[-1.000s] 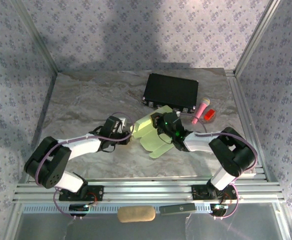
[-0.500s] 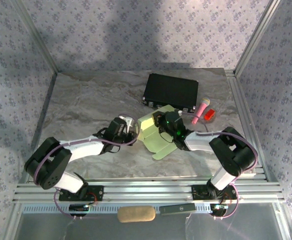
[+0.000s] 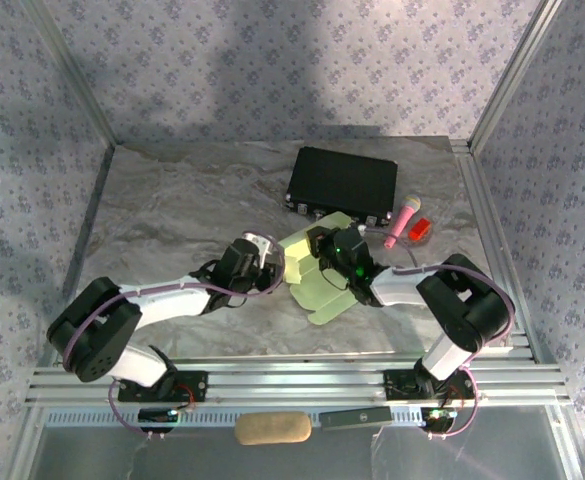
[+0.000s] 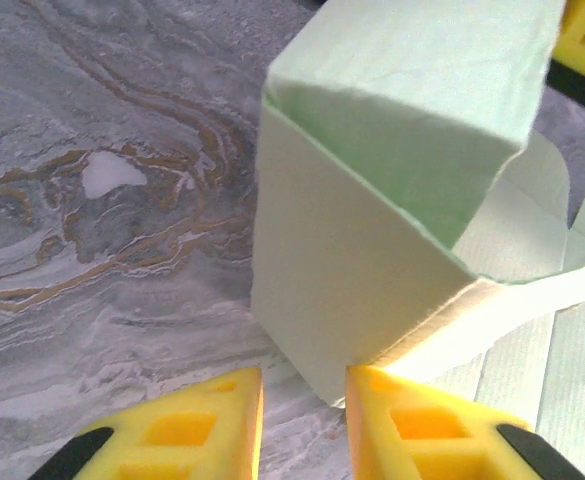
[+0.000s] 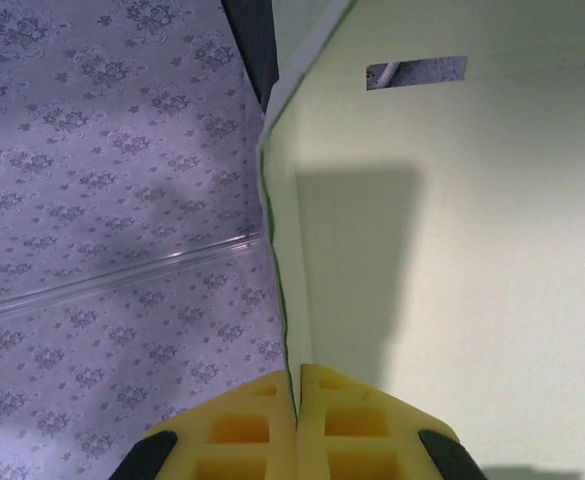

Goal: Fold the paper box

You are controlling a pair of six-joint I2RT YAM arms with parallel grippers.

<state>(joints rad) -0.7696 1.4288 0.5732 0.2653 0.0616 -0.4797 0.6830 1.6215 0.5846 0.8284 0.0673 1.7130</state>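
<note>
One paper box [image 3: 315, 282]: pale yellow-green card, partly stood up into a box shape, mid-table between the two grippers.
Box flaps: loose panels lie flat on the table toward the near edge; one upright wall shows a sharp folded corner in the left wrist view.
Right gripper [image 5: 297, 388]: yellow fingers pressed together, pinching the edge of an upright card panel.
Left gripper [image 4: 302, 395]: yellow fingers parted by a narrow gap, low over the table, with the box's near bottom corner just ahead of that gap.
Table [image 3: 172, 200]: grey marbled surface.
Black case [image 3: 342, 182]: behind the box, near the back wall.
Pink pen-shaped object [image 3: 404, 220]: just right of the case.
Small red item [image 3: 419, 229]: touching or just beside the pink object.
</note>
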